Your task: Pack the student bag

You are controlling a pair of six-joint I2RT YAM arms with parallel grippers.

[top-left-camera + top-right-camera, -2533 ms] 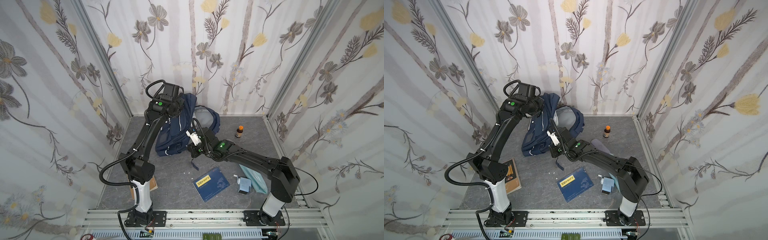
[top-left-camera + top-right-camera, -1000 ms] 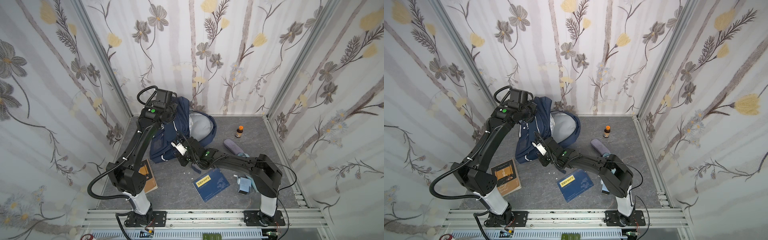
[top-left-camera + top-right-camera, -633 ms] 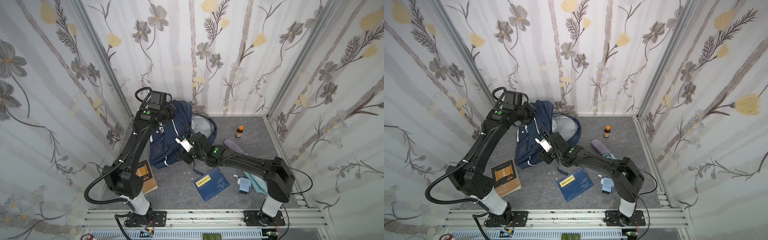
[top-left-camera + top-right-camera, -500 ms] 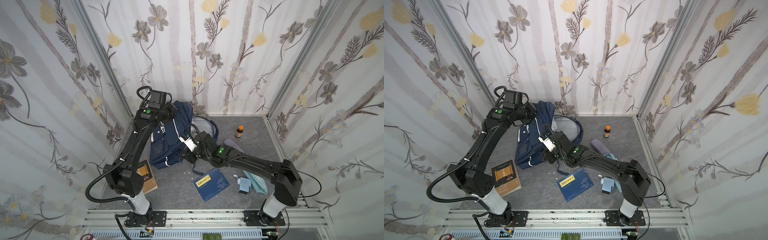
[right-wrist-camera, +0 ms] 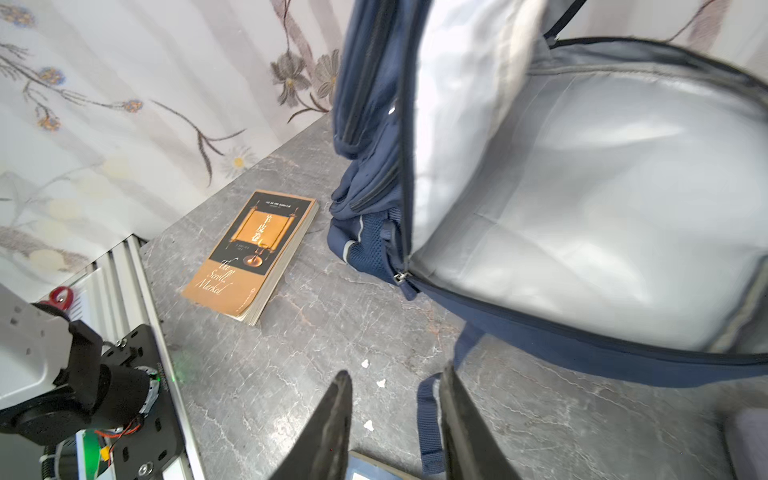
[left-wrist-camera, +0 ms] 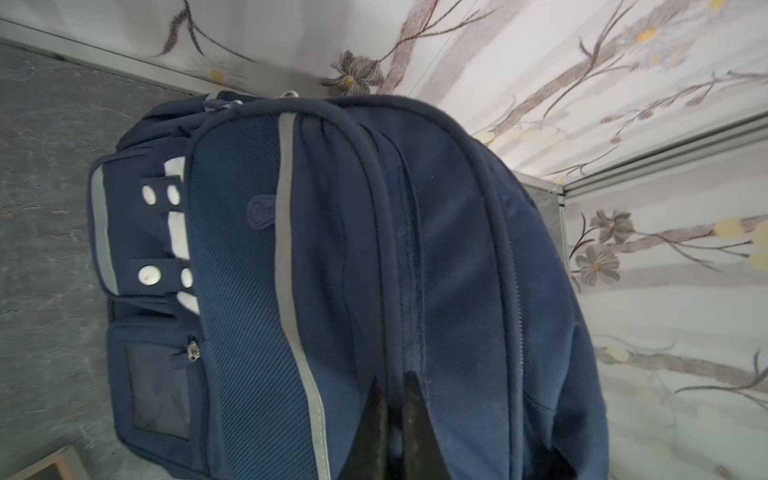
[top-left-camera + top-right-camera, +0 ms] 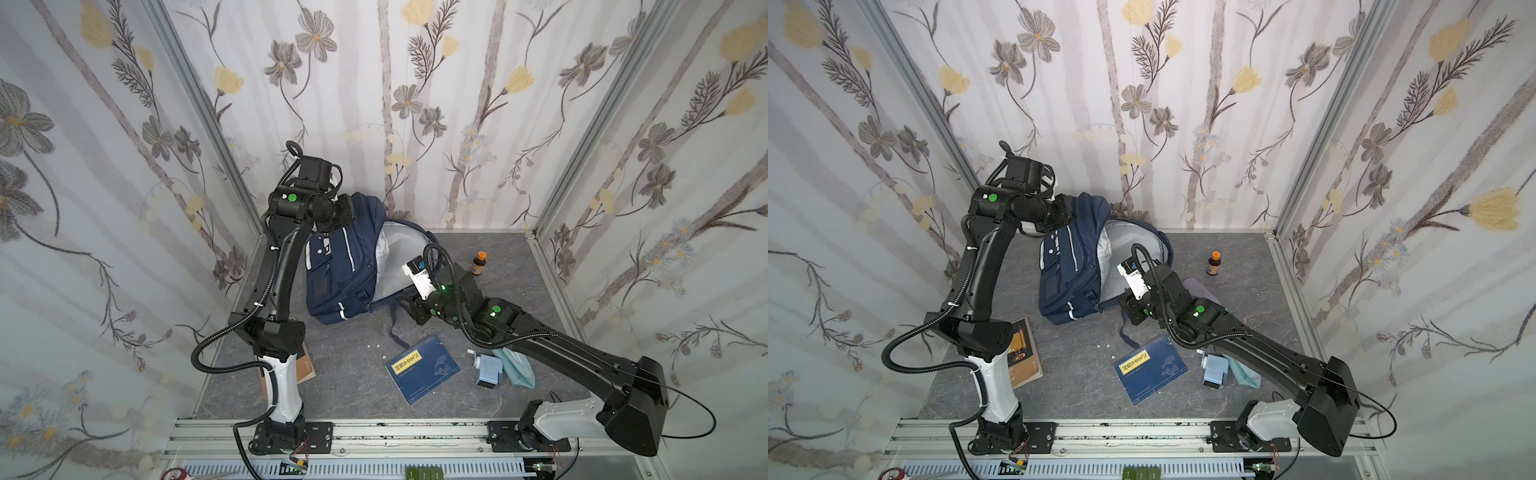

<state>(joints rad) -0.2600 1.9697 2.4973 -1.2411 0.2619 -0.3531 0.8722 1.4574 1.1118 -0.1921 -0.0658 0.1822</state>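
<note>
L arm [image 7: 276, 274], R arm [image 7: 573, 353]: blk, white base links, green LEDs, ribbed cables

Overhead pair; wrist close-ups on bag [image 6: 415, 249]

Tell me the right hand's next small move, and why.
Probably swing the right hand over to the bag's open mouth to close it. The left hand is shut on the student bag's top fabric, holding the main compartment agape, its pale lining bare as far as shown, while the right hand hangs open and empty near the mouth.
</note>
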